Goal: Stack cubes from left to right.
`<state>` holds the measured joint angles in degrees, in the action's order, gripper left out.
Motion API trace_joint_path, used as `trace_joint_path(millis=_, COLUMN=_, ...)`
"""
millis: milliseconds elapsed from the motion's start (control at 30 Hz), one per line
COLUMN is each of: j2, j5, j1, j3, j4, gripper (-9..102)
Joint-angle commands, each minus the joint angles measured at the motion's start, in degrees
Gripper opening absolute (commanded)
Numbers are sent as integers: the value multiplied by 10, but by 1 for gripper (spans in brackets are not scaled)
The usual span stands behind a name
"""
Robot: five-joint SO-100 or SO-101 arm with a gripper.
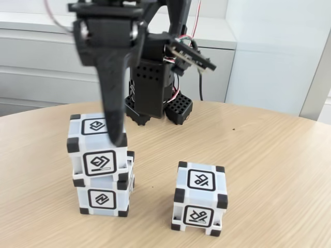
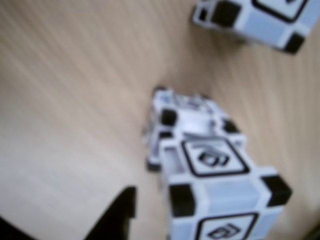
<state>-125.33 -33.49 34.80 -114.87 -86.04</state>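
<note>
2 cubes sit stacked on the left, top cube (image 1: 97,144) a bit skewed on the bottom cube (image 1: 103,195), gripper (image 1: 115,135) finger not touching it, third cube (image 1: 200,198) alone on the table (image 1: 269,165).

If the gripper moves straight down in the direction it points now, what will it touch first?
Most likely the upper cube of the two-cube stack: in the fixed view the gripper points down with its tip at that cube's top right corner. Depth is unclear, so it might slide past the edge.
</note>
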Motion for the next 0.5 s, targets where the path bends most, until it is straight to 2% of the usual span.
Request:
trace_joint_path(millis=0, j2=-94, j5=-3, j1=-49, j3=-32, j4=-4, gripper=44)
trace_joint_path(millis=100, j2=-157, j5=2, j1=-109, j3=-71, j4=-4, gripper=47)
trace_joint_path(millis=333, j2=-269, j5=8, j1=-221, j3=-125, j4=-4, gripper=46)
trace_joint_path(millis=467, j2=-263, j5=-43, j1=-276, j3=-125, j4=-4, gripper=49)
